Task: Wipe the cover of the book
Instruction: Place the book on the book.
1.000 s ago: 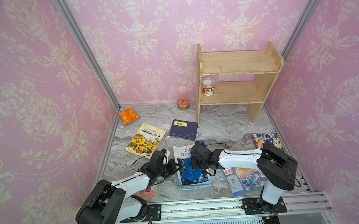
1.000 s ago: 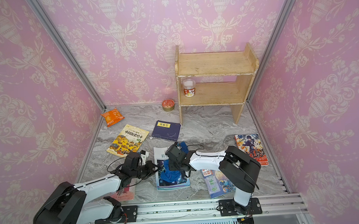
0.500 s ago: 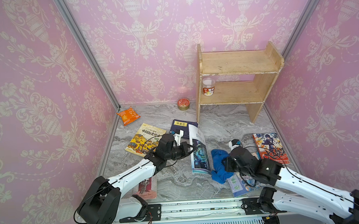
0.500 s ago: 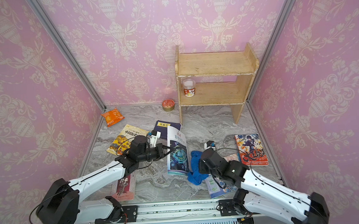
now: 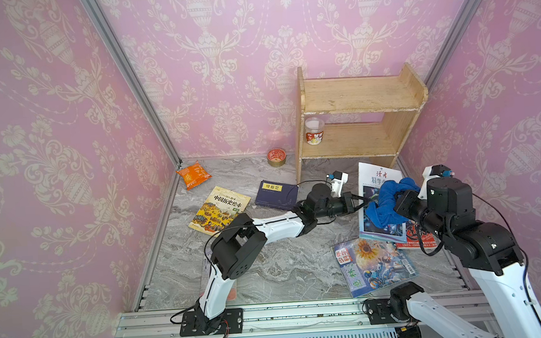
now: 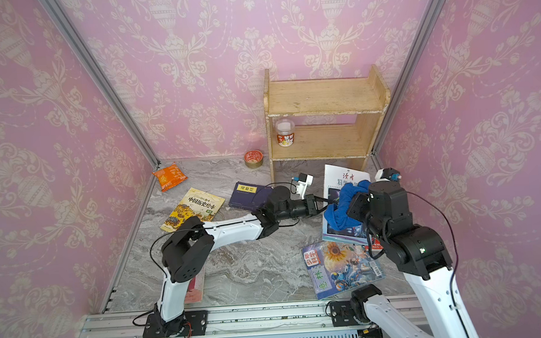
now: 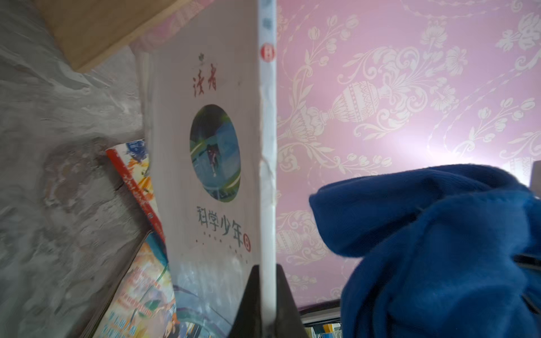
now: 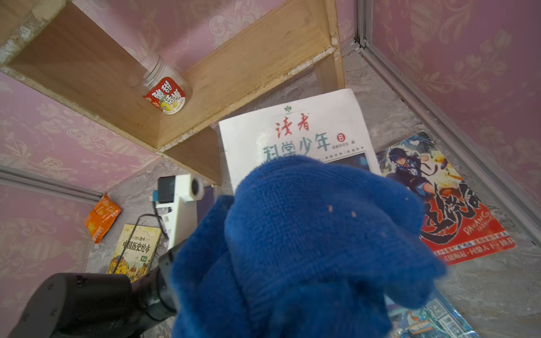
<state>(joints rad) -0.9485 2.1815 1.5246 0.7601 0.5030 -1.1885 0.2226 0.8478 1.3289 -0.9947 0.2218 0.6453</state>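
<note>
**Left pincer [image 7: 268,273] clamps the book [image 5: 376,176]; the cloth is not yet touching it**

We see this pincer clenched on the spine edge of the book, a white science magazine, one jaw on each cover. It holds the book tilted up off the counter [image 5: 268,266], in front of the wooden shelf [image 5: 356,119]. The right pincer [image 5: 399,200] is clenched on a bunched blue cloth [image 5: 385,206], which is held off the middle of the front cover.

We judge the setup nearly done: the book is braced but the cloth is not yet in contact. We cannot tell how much has been wiped, since the cover shows no mark either way. The white title strip above the cloth lies bare, and the lower picture area is only partly covered, so strokes across both seem left to do.

The cloth swallows the right pincer's fingertips in every view. The book's lower edge overlaps a red comic [image 8: 456,210] and sits near a sunflower magazine [image 5: 374,263]. We cannot say whether it rests on either one.
</note>
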